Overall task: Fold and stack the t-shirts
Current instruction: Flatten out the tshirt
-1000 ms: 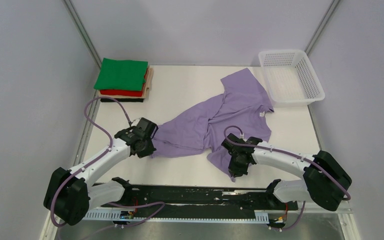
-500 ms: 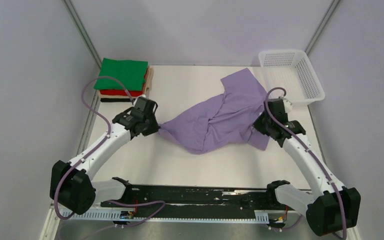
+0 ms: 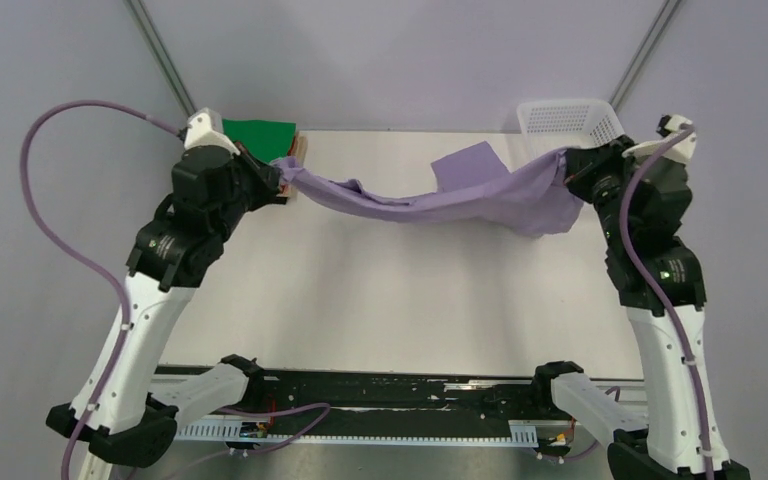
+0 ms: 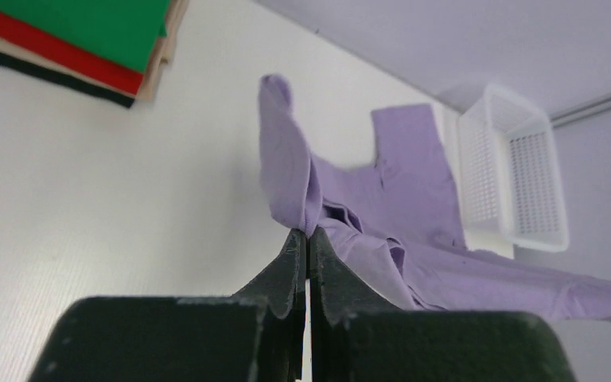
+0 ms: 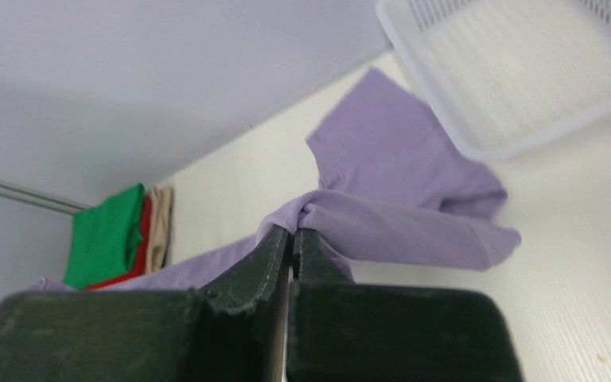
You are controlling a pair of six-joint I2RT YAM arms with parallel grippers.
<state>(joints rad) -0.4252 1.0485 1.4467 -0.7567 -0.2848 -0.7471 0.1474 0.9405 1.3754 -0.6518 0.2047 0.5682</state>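
Above the desk (image 3: pixel 380 300), the left claw (image 4: pixel 308 235) at ten o'clock and the right claw (image 5: pixel 294 233) at two each pinch one lavender t-shirt (image 3: pixel 430 200), which sags between them, its far part on the desk. Beyond: one folded stack (image 3: pixel 260 132) at eleven, green on top; one white basket (image 3: pixel 560 115) at one, showing only mesh.

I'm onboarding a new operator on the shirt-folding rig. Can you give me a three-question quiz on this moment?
1. True or false: the lavender t-shirt is folded into a neat rectangle.
2. Which colour tops the folded stack? A red, B green, C tan.
3. What do the left gripper and right gripper hold?

Key:
1. False. It hangs, sagging, between both grippers.
2. B.
3. Each is shut on a bunched part of the lavender t-shirt.
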